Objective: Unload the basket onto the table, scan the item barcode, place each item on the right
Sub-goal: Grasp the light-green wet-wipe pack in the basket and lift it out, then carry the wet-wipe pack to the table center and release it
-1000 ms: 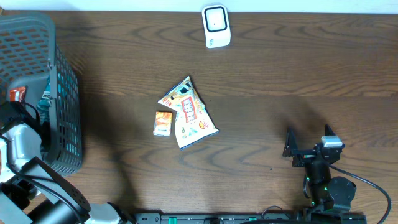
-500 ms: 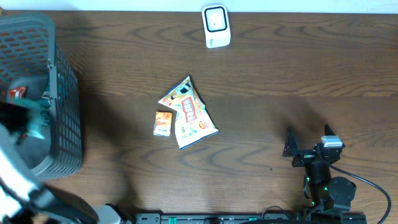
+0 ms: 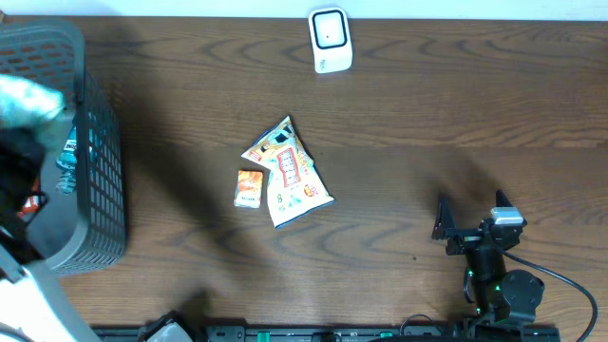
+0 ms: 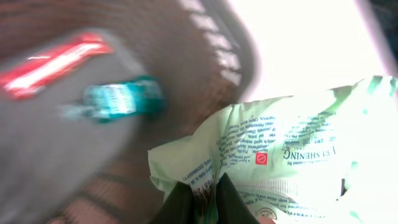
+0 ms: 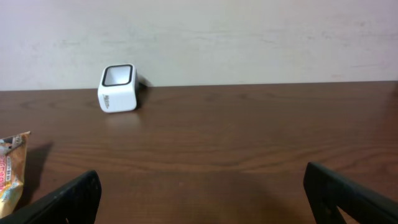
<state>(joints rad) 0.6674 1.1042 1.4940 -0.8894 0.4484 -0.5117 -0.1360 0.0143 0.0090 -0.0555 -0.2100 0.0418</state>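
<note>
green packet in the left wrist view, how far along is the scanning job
Done: the left gripper is shut on the pale green packet, raised over the basket. In hand: carrying it, far from the scanner. Left: bring it to the scanner and scan it. The right gripper is open and idle; a snack bag and small orange packet lie mid-table.

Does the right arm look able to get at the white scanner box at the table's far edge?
Probably yes: the jaws of the right arm stand open, only brown wooden table lies before the white box-shaped scanner, and the colourful snack packets sit aside. Its stretch I cannot judge.
</note>
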